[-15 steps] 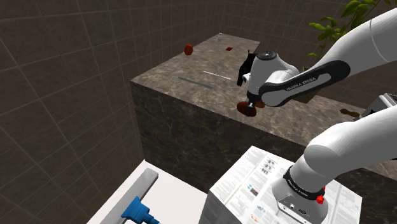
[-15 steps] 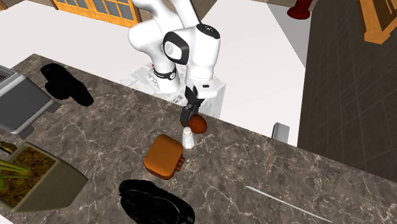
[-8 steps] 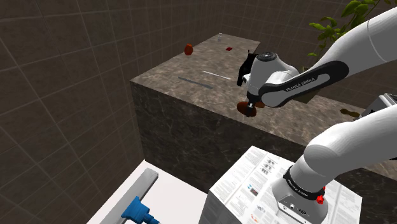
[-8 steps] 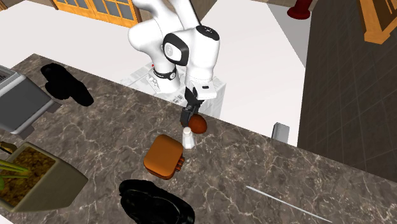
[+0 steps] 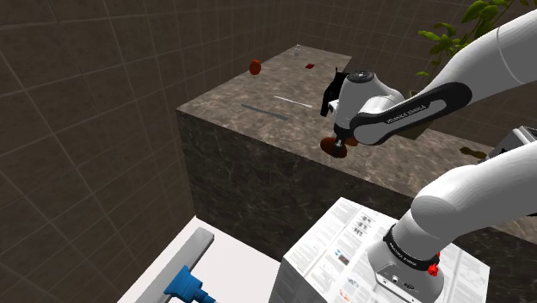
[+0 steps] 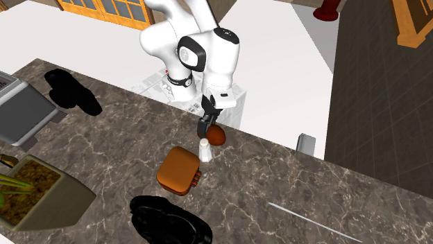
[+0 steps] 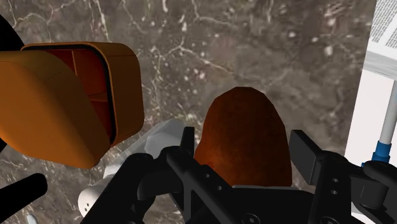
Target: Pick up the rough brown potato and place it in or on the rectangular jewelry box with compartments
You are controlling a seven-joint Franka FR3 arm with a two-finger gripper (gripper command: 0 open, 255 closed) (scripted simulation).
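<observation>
My black end effector (image 7: 245, 143) grips one rough reddish-brown potato (image 7: 242, 121). In the second exterior view, one orange rectangular jewelry box (image 6: 177, 170) lies at its seven o'clock.

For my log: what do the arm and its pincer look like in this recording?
The arm has rounded, glossy white links with dark joints. One dark band carries small white lettering, and a red mark sits near the base collar. The pincer is all black, with two flat, blocky fingers.
</observation>
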